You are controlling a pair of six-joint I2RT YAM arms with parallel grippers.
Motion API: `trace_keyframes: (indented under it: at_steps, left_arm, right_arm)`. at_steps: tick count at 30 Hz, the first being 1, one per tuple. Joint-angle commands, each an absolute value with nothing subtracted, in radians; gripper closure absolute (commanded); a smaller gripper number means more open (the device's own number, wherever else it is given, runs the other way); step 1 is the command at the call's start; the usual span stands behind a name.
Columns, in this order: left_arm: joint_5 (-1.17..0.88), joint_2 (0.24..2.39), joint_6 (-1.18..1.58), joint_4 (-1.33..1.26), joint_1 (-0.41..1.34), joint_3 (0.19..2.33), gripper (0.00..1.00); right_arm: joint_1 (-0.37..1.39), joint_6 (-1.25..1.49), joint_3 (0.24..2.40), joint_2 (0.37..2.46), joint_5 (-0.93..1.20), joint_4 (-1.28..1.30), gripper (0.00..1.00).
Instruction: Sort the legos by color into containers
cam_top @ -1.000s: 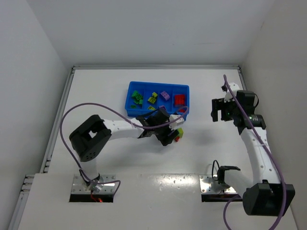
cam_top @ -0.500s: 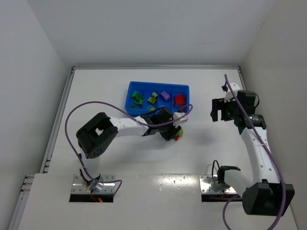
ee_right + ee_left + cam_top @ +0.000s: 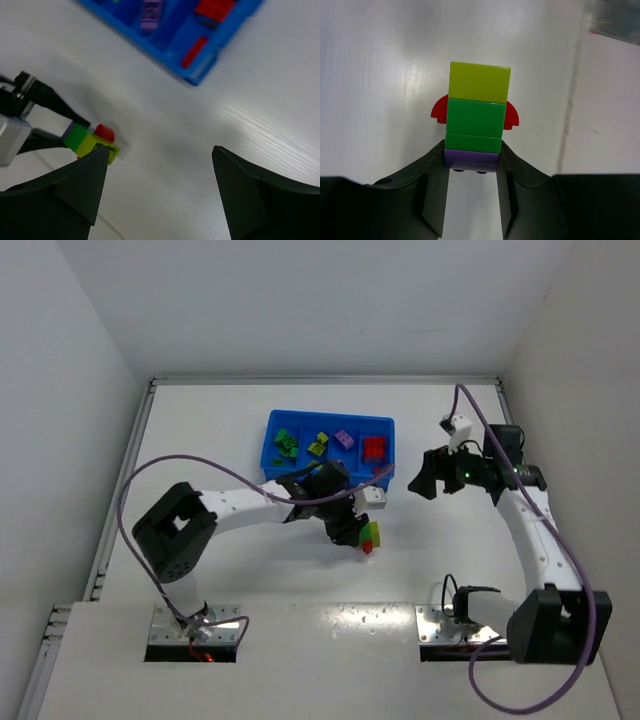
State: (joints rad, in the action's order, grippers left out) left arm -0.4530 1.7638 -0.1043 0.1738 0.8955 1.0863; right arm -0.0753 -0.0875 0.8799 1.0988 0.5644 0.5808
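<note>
From above, the light is bright, even and diffuse. The white worktop (image 3: 260, 570) and walls nearly wash out, and the arms cast only faint, soft shadows. In the left wrist view a pale sheen runs down the worktop beside the brick stack (image 3: 476, 117), which is sharp and vivid. The fingers (image 3: 435, 195) of the left claw (image 3: 472, 155) are near black. The right wrist view is blurred: the tray (image 3: 212, 45) smears, and the right claw (image 3: 161, 150) shows as dark, soft-edged shapes.
</note>
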Motion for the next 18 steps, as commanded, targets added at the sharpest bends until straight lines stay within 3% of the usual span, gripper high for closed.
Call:
trace_keyframes:
  at_steps: [1,5,8,18]
  left_arm:
    - [-0.769,1.608,-0.242,0.388,0.822,1.103,0.93]
    - [-0.885,1.534,-0.454,0.774,0.711,1.215,0.91]
    - [-0.885,1.502,-0.515,0.871,0.658,1.238,0.91]
    - [-1.015,1.460,-0.537,0.960,0.443,1.272,0.85]
  right_arm:
    - [-0.043,-0.185,0.983,1.219,1.001,0.641,0.16]
    - [0.018,-0.392,1.170,1.420,1.198,0.887,0.16]
    - [0.063,-0.458,1.241,1.514,1.239,0.951,0.16]
    - [0.357,-0.364,1.318,1.566,1.149,0.733,0.21]
